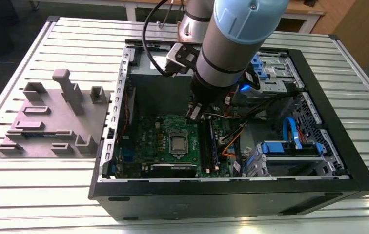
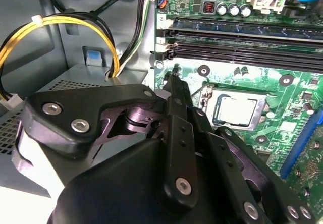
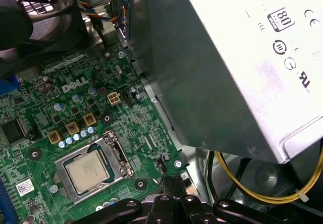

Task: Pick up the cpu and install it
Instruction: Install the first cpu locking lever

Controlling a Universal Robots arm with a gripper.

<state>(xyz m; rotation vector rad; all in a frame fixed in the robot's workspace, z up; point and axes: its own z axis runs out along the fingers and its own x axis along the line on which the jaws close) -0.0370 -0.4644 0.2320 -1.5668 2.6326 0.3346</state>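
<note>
Inside the open black tower computer case [image 1: 236, 197], lying on its side on the slatted silver metal table [image 1: 41, 200], the small square cpu with the shiny silver-grey top [image 1: 178, 144] is sitting flat in its socket near the middle of the green motherboard [image 1: 151, 132]. In both wrist views the cpu [image 2: 237, 110] [image 3: 87, 171] is resting within the socket's metal frame, with nothing gripping it. The arm's black gripper [image 1: 194, 114] is hanging over the motherboard's edge closest to the large grey metal box with the white label [image 3: 227, 57], apart from the cpu and nearer the exterior view's top. Its claw is looking pressed together and empty: in both wrist views the gripper [image 2: 175, 76] [image 3: 169, 177] is narrowing to one slim dark tip, pointing at an edge of the motherboard [image 2: 298, 103] [image 3: 50, 113] beside a screw hole; whether the tip is touching the board cannot be told. Long dark memory sticks [image 2: 242, 32] are lying in their slots along one side of the socket. A bundle of yellow cables [image 2: 50, 24] is curving past the grey box. On the table at the exterior view's left, a grey moulded fixture block with upright posts [image 1: 48, 122] is standing right beside the case.
</note>
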